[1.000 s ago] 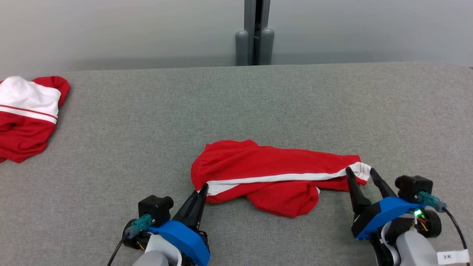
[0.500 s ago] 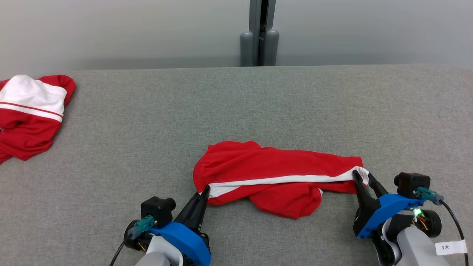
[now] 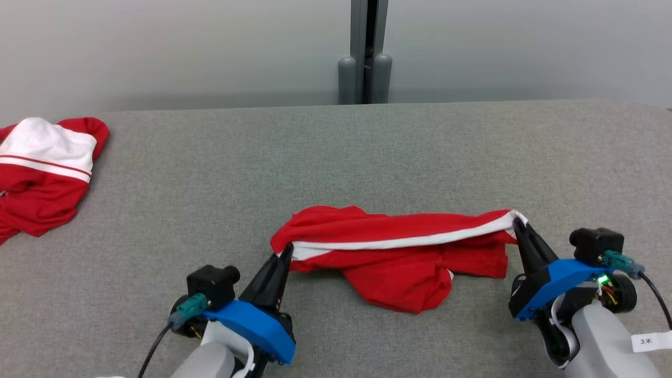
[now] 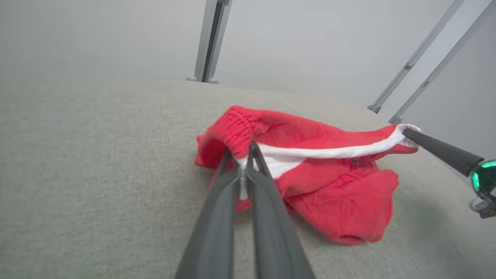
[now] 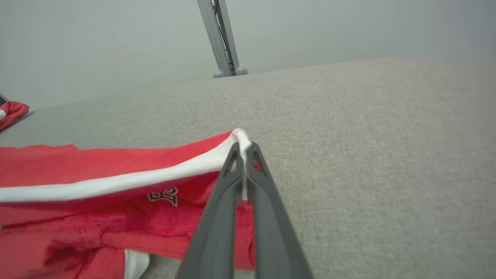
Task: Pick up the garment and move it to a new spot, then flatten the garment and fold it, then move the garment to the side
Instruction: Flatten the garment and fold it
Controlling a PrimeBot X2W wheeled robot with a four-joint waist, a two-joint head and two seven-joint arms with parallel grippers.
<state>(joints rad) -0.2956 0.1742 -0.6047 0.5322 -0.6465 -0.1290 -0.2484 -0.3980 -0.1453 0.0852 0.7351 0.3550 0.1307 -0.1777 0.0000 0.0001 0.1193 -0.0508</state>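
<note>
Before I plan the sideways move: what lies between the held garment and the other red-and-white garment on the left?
Nothing: in the head view, the grey surface is bare between the garment and the other garment.

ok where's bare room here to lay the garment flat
Free: the table's far half, between garment and post, and its right end. Crowded: near edge, where left tool and right tool pinch the garment, and far left, by the second garment.

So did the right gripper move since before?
Yes. The right gripper closed on the red garment end and went up the head view, nearer the table far edge.
</note>
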